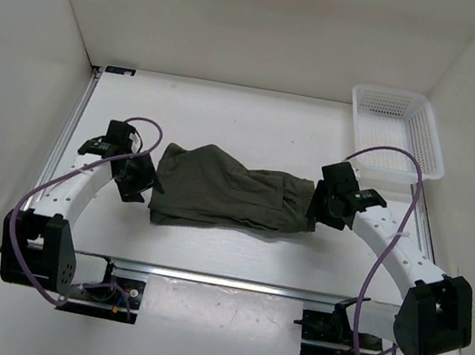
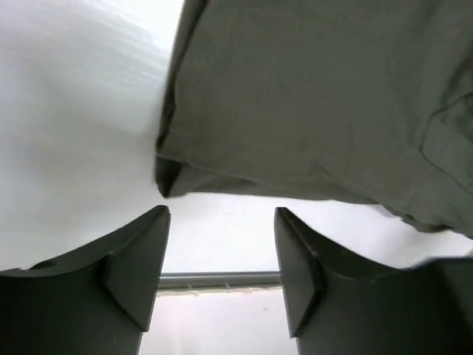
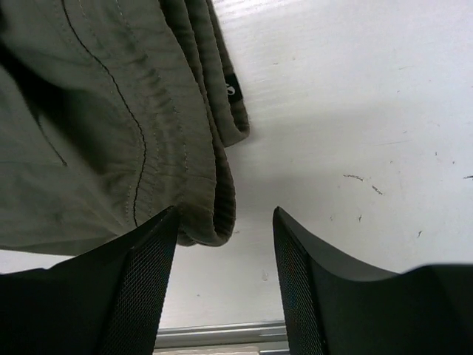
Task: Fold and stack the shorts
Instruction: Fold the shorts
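One pair of dark olive shorts (image 1: 229, 196) lies folded in a wrinkled band across the centre of the top frame, flat on the white table (image 1: 257, 117). Ribbed waistband with dark stitching fills the upper left of the right wrist frame; a small black label (image 3: 230, 87) there is too small to read. Left gripper (image 2: 222, 214) and right gripper (image 3: 225, 214) stand spread at either end, holding nothing.

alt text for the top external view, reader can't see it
Dark olive shorts lie stretched sideways on a white table, the left claw at their left end and the right claw at their right end. A white mesh basket sits in the far right corner.
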{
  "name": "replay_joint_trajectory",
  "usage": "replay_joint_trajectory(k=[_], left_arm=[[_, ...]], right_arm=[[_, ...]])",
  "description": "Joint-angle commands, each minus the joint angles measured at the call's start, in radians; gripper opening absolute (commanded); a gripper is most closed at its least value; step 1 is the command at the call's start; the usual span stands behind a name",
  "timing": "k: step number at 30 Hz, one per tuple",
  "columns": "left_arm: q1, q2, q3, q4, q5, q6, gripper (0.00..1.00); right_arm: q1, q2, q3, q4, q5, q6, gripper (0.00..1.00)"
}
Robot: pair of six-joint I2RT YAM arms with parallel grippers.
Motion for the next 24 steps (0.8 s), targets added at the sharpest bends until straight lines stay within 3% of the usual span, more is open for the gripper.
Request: replay_joint_trajectory(k=[1,4,5,9,12,16,20,21,22,24], left_arm=[[-0.014,0.035,0.06,0.031,-0.072,-0.008,0.68],[-0.014,0.114,0.06,0.031,-0.084,-0.008,0.65],[-0.014,0.135,0.06,0.031,-0.084,-0.008,0.75],[-0.024,0.258,0.051,0.04,-0.084,-0.027,0.95],[-0.034,0.298,0.042,0.067,-0.084,-0.027,0.95],[-0.044,0.379,0.071,0.093,-0.093,-0.052,0.78],[-0.067,0.424,0.111,0.093,-0.104,-0.061,0.34],[-0.067,0.424,0.111,0.093,-0.104,-0.061,0.17],[-0.077,0.424,0.122,0.093,-0.104,-0.061,0.1],[-0.077,0.424,0.122,0.093,-0.104,-0.061,0.1]], right_arm=[[0.009,-0.02,0.057,0.009,0.026,0.044,0.57],[0.009,0.004,0.09,-0.014,-0.012,0.078,0.57],[0.009,0.017,0.09,-0.025,-0.025,0.093,0.57],[-0.011,0.017,0.078,-0.046,-0.104,0.153,0.61],[-0.03,0.017,0.051,-0.019,-0.164,0.164,0.66],[-0.061,0.069,0.051,-0.008,-0.186,0.173,0.66],[-0.081,0.092,0.029,-0.008,-0.207,0.206,0.65],[-0.081,0.101,0.029,-0.008,-0.207,0.217,0.65],[-0.092,0.101,0.017,-0.019,-0.207,0.228,0.64],[-0.101,0.092,0.001,-0.019,-0.207,0.262,0.64]])
